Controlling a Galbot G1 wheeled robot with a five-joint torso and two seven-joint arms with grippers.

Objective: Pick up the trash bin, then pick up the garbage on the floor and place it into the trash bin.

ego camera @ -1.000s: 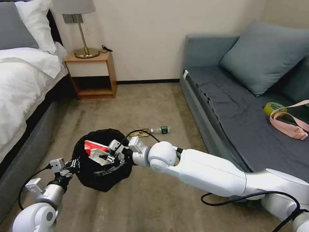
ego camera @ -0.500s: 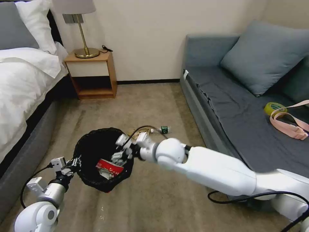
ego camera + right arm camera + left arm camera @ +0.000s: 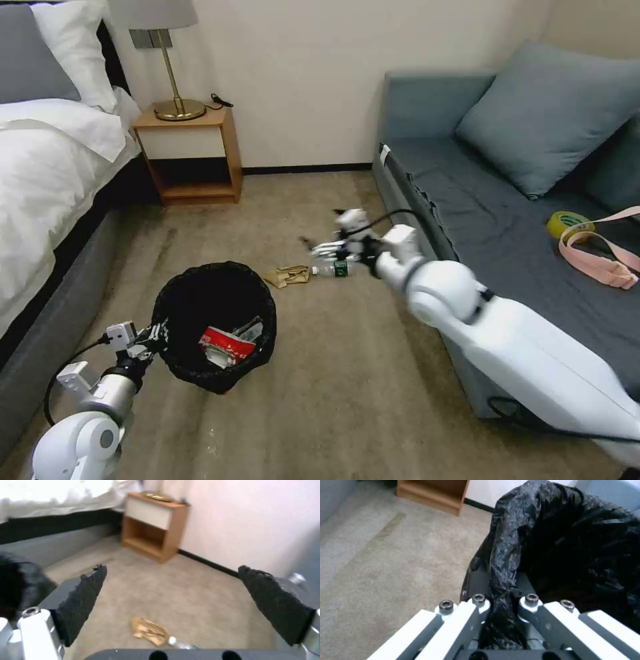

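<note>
we held the trash bin (image 3: 213,327) by its rim in our left gripper (image 3: 155,335), red wrapper (image 3: 225,345) inside; our right gripper (image 3: 327,250), jaws wide, hovered over the bottle (image 3: 333,269) and brown paper bag (image 3: 288,275) on the carpet (image 3: 320,373).

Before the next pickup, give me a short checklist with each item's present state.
1. Left gripper clamped on the black-bag-lined round trash bin rim: ok.
2. Red-and-white crumpled wrapper inside the bin: ok.
3. Right gripper open and empty: ok.
4. Right gripper above the crumpled brown paper bag and the small clear green-labelled bottle: ok.
5. All floor litter binned: not ok.
</note>
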